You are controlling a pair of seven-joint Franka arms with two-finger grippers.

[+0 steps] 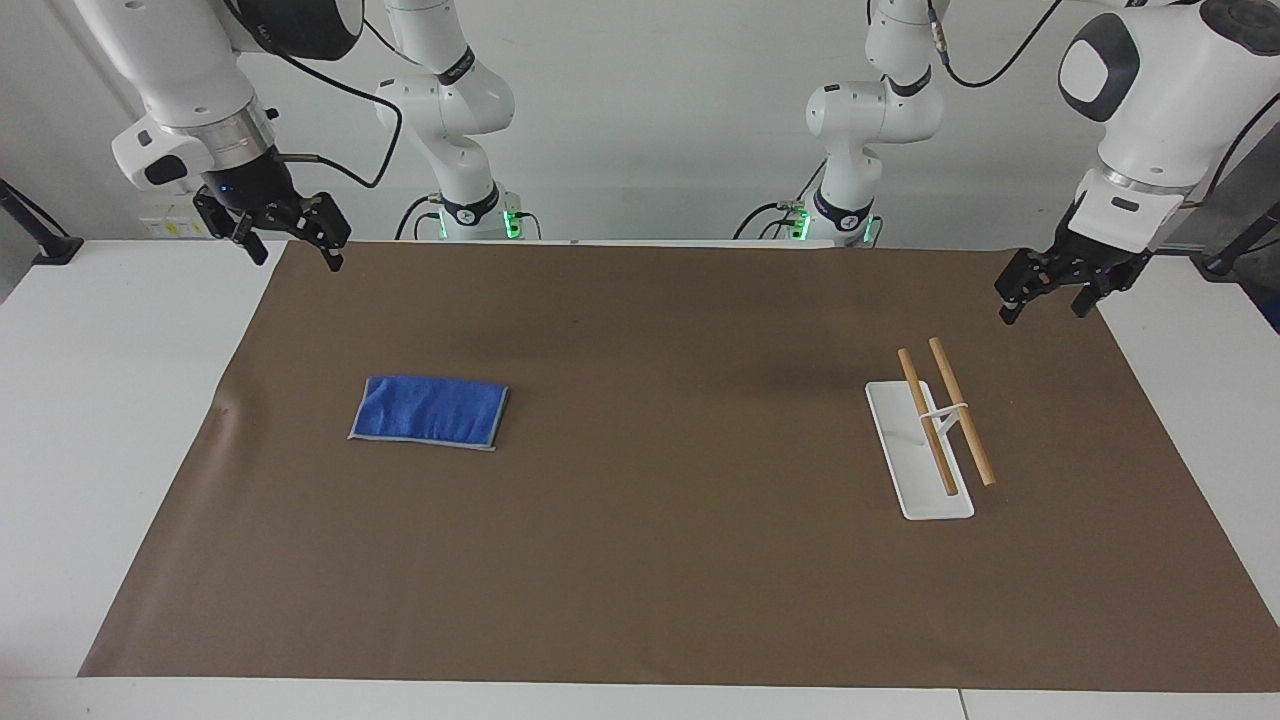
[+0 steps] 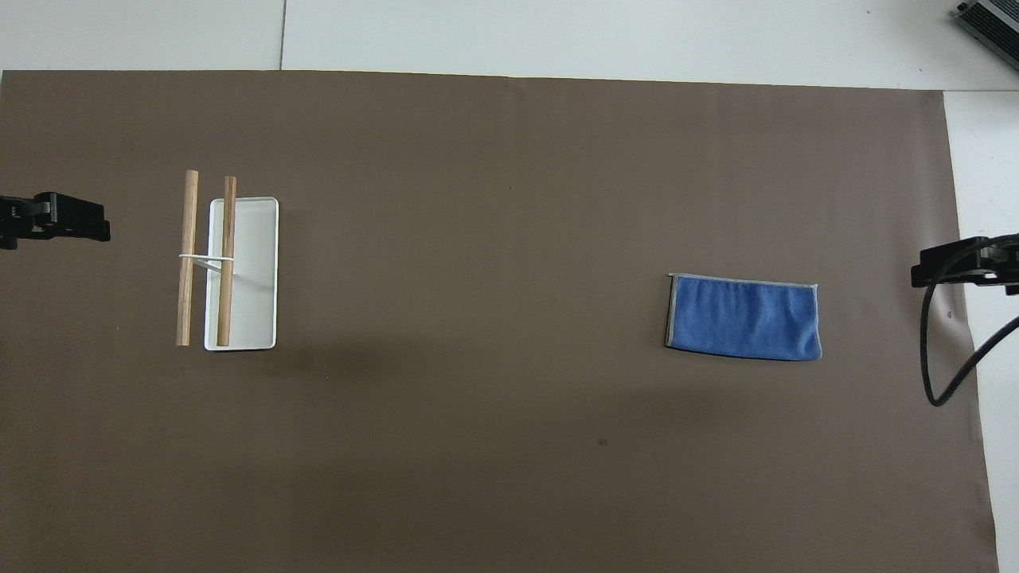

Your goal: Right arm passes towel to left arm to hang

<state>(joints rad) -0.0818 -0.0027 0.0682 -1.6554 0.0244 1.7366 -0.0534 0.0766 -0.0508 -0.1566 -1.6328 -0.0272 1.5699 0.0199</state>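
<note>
towel [image 1: 430,412]: folded blue cloth w/ pale edging, flat on the brown mat [image 1: 660,620], left-centre of the facing view, right-centre of the overhead. Nothing touches it. Long edges run across the frame.

right gripper [image 1: 288,240]: upper left of facing view, up in the air over the mat's corner, well apart from the towel. Jaws spread wide, holding nothing.

step in hand: judging by the layout, the pick hasn't begun, so you first bring the right arm [image 1: 190,90] over the towel.

how to do it well: come straight down w/ jaws wide. Pinch near one short end, not the middle, so most of the cloth hangs free for the other arm to take. Catch all layers of the fold, else it opens on the lift. Lift clear of the mat before you carry it toward frame centre.

rack [image 1: 935,430]: white base w/ two wooden bars, right of centre in facing view, left in overhead. That's where it probably hangs. Keep the handover short of it.

left gripper [image 1: 1045,290]: upper right of facing view, above the mat's edge, near the rack. Jaws wide apart, empty. The left arm [image 1: 1150,110] waits.

risk: thin cloth on a flat mat, fingers may skid over it. Press down before closing.
</note>
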